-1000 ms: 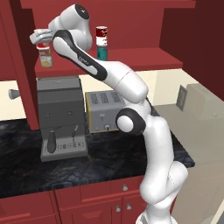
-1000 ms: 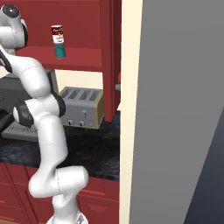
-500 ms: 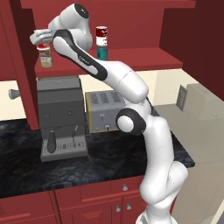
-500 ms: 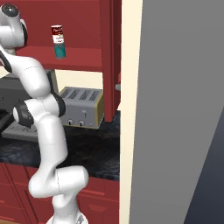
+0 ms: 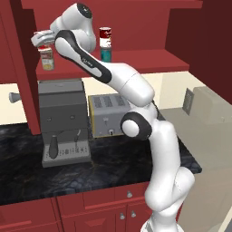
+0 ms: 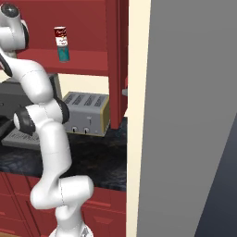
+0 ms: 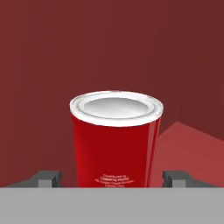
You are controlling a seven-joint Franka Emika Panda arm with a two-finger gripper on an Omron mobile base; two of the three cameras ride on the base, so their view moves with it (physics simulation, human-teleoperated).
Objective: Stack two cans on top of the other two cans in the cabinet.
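In the hand view a bright red can (image 7: pixel 114 140) with a white top rim stands upright between my fingertips (image 7: pixel 46 178), with a gap on each side. My gripper (image 5: pixel 44 45) is open and hangs at the left end of the cabinet (image 5: pixel 149 61) shelf, right above the tan-labelled can (image 5: pixel 47 61). The hand hides most of what sits on that can. Further right on the shelf, the dark red and white can (image 5: pixel 105 35) stands on the teal can (image 5: pixel 106 54). From the right side the same pair shows as dark red can (image 6: pixel 60 36) on teal can (image 6: pixel 63 53).
Below the shelf a grey coffee machine (image 5: pixel 63 122) and a toaster (image 5: pixel 108 115) stand on the black counter (image 5: pixel 27 176). The cabinet's left side wall (image 5: pixel 22 68) is close beside the gripper. A tall grey panel (image 6: pixel 185 115) takes up the right.
The jaws have opened away from the bright red can, which stays upright where it was. The arm and the other cans have not moved.
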